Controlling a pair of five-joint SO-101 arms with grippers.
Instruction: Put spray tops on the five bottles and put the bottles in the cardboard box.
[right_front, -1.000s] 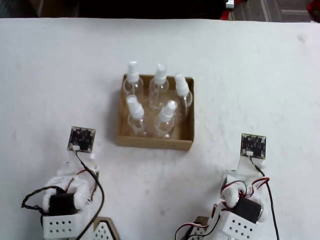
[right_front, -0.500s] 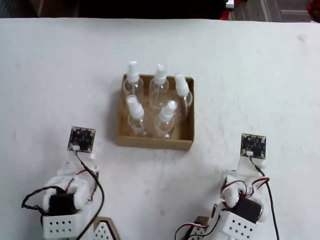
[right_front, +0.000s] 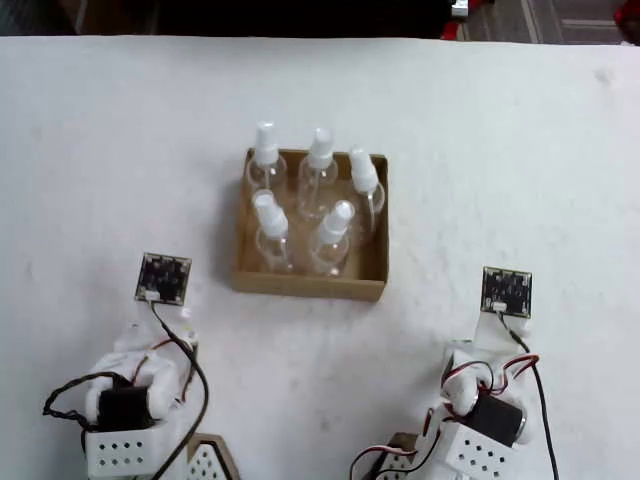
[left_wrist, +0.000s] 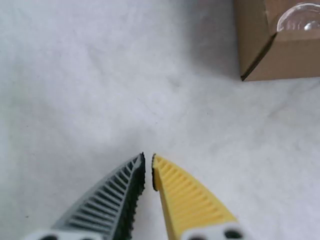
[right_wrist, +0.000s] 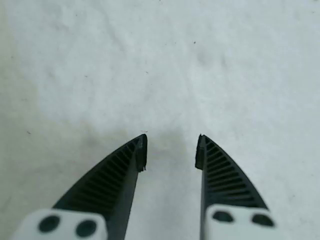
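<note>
High view: five clear rounded bottles (right_front: 318, 185), white spray tops (right_front: 266, 143) fitted, upright in shallow brown cardboard box (right_front: 308, 284) at centre of matte white table (right_front: 500, 150); near left, left gripper (left_wrist: 148, 159), ribbed grey and yellow jaws almost touching, holding nothing; near right, right gripper (right_wrist: 171, 150), ribbed black jaws slightly parted, empty.

No legible text, label, number or sign anywhere. Cardboard box (right_front: 308, 286) walls plain brown, no print; bottles (right_front: 319, 186) clear, nothing readable on them.
</note>
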